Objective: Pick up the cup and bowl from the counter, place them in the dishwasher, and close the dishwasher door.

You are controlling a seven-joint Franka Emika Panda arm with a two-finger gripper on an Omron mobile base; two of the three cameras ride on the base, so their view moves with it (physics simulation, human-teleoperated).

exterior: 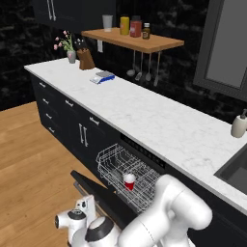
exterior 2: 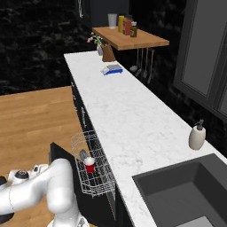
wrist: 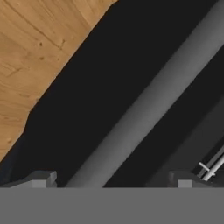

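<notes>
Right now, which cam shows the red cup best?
Left base view: the red cup stands upright in the wire rack, near and unblocked. Right base view shows it smaller, beside the grey bowl.

White arm folded low: in the left base view it rises from the lower right, bulky elbow link high, forearm running down-left to the wrist and hand near the bottom edge. In the right base view it comes from the lower left, elbow bent, forearm reaching left and low. Pincer (wrist: 111, 179) jaws spread wide, nothing held between them; 2 dark fingertips (wrist: 41, 178) stand at the bottom of the hand view.
</notes>
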